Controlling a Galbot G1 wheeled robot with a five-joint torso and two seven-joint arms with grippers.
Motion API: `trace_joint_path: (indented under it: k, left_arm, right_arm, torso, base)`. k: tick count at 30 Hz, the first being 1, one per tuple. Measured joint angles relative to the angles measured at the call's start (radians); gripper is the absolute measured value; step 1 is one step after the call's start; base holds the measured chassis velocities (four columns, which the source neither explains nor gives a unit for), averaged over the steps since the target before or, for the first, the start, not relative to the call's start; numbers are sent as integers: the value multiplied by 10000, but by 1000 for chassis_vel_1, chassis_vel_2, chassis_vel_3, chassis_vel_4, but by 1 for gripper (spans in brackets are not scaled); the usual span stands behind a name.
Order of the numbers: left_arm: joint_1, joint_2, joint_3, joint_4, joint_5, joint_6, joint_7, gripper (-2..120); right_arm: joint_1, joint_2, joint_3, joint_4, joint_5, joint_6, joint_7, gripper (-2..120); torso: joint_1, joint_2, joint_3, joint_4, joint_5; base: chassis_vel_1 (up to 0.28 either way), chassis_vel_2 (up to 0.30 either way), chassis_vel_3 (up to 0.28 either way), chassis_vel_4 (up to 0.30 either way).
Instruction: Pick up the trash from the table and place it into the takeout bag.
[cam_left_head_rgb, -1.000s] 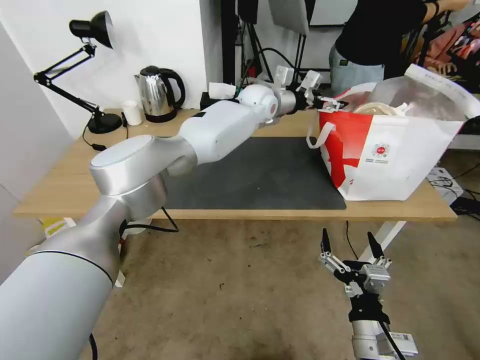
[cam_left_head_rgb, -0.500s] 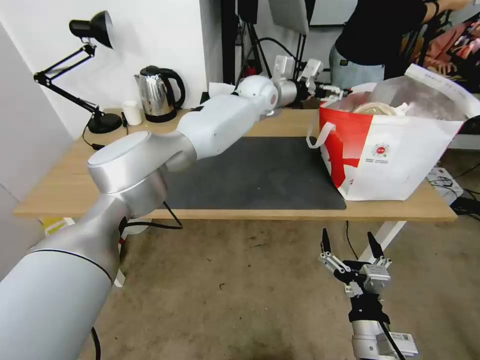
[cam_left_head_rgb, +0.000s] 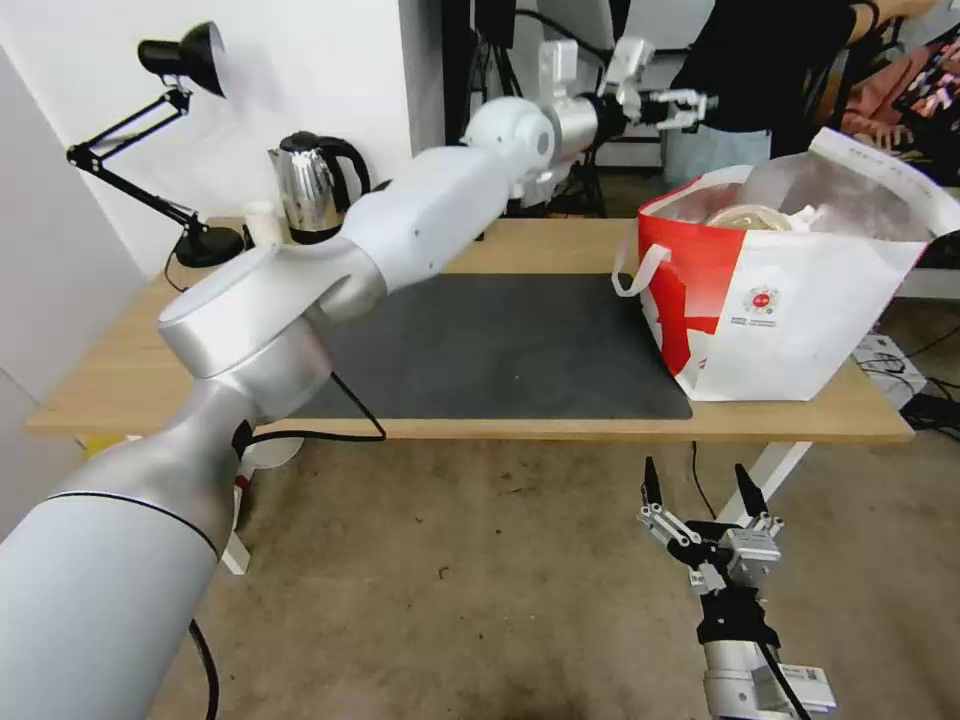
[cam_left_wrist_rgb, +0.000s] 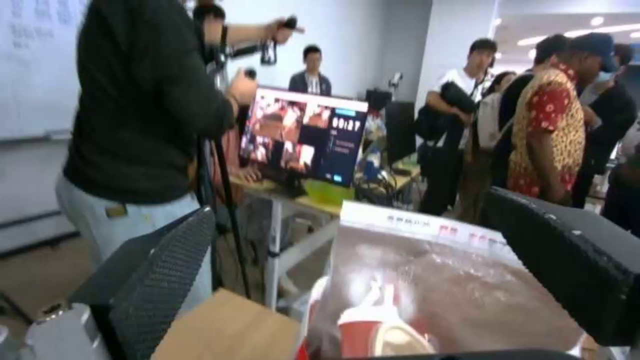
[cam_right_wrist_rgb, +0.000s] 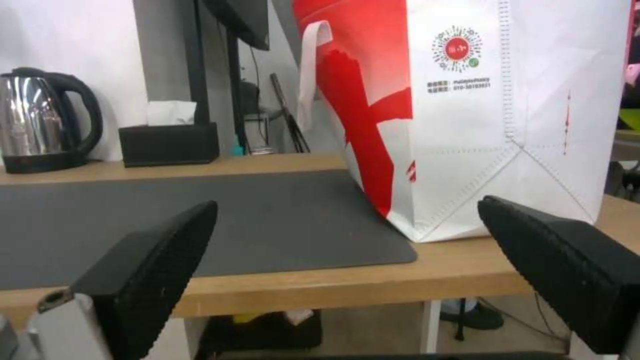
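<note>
The takeout bag (cam_left_head_rgb: 790, 300) stands open at the right end of the table (cam_left_head_rgb: 560, 245), its red panel facing the dark mat (cam_left_head_rgb: 500, 340). A beige paper bowl (cam_left_head_rgb: 745, 216) lies inside it near the top. The left wrist view looks level across the room, with the bag's foil lining (cam_left_wrist_rgb: 433, 280) at the bottom, where a red cup with white straws (cam_left_wrist_rgb: 363, 332) shows. My left gripper (cam_left_head_rgb: 690, 104) is open and holds nothing, raised above and behind the bag's left rim. My right gripper (cam_left_head_rgb: 698, 485) is held level and open in front of the table's front edge, a little higher than the table top, over the floor.
A kettle (cam_left_head_rgb: 315, 185), a small white cup (cam_left_head_rgb: 262, 213) and a black desk lamp (cam_left_head_rgb: 170, 120) stand at the back left. The black tissue box (cam_right_wrist_rgb: 170, 142) sits at the far edge. A person in black (cam_left_head_rgb: 750, 60) stands behind the table.
My left arm has lifted, carrying its gripper up from the bag's left rim to well above it. The right arm and the bag have not moved.
</note>
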Motion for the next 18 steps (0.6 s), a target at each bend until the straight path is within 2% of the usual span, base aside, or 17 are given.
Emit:
trace_joint_path:
  k: [3, 4, 7, 8, 11, 12, 15, 16, 18]
  left_arm:
    - [267, 1034, -266, -1395, 27, -166, -342, 100]
    - [267, 1034, -266, -1395, 27, -166, -342, 100]
    - [701, 2236, -571, -2829, 465, -614, -668, 100]
    - [701, 2236, -571, -2829, 465, -614, -668, 100]
    - [1279, 3325, -1041, -4089, 890, -995, -995, 100]
    - [1279, 3325, -1041, -4089, 890, -995, -995, 100]
    - [2305, 4649, -2050, -5794, 1395, -1384, -1319, 100]
    - [2305, 4649, -2050, -5794, 1395, -1384, -1319, 100]
    - [3009, 5419, -2689, -6651, 1604, -1536, -1392, 100]
  right_arm:
    - [3, 0, 0, 0, 0, 0, 0, 100]
    - [3, 0, 0, 0, 0, 0, 0, 100]
    - [0, 0, 0, 0, 0, 0, 0, 100]
    - [0, 0, 0, 0, 0, 0, 0, 100]
    - [-1, 0, 0, 0, 0, 0, 1, 100]
    - [-1, 0, 0, 0, 0, 0, 1, 100]
    - [0, -1, 0, 0, -1, 0, 0, 100]
    - [0, -1, 0, 0, -1, 0, 0, 100]
    - [-1, 0, -1, 0, 0, 1, 0, 100]
  torso:
    - [2, -1, 0, 4, -5]
    - [2, -1, 0, 4, -5]
    - [1, 0, 0, 1, -4]
    - [1, 0, 0, 1, -4]
    - [2, -1, 0, 3, -5]
    - [2, -1, 0, 3, -5]
    - [1, 0, -1, 1, -2]
    - [1, 0, -1, 1, -2]
    - [0, 0, -1, 3, -5]
  base:
    - [0, 0, 0, 0]
    - [0, 0, 0, 0]
    - [0, 0, 0, 0]
    - [0, 0, 0, 0]
    - [0, 0, 0, 0]
    - [0, 0, 0, 0]
    - [0, 0, 0, 0]
    - [0, 0, 0, 0]
    - [0, 0, 0, 0]
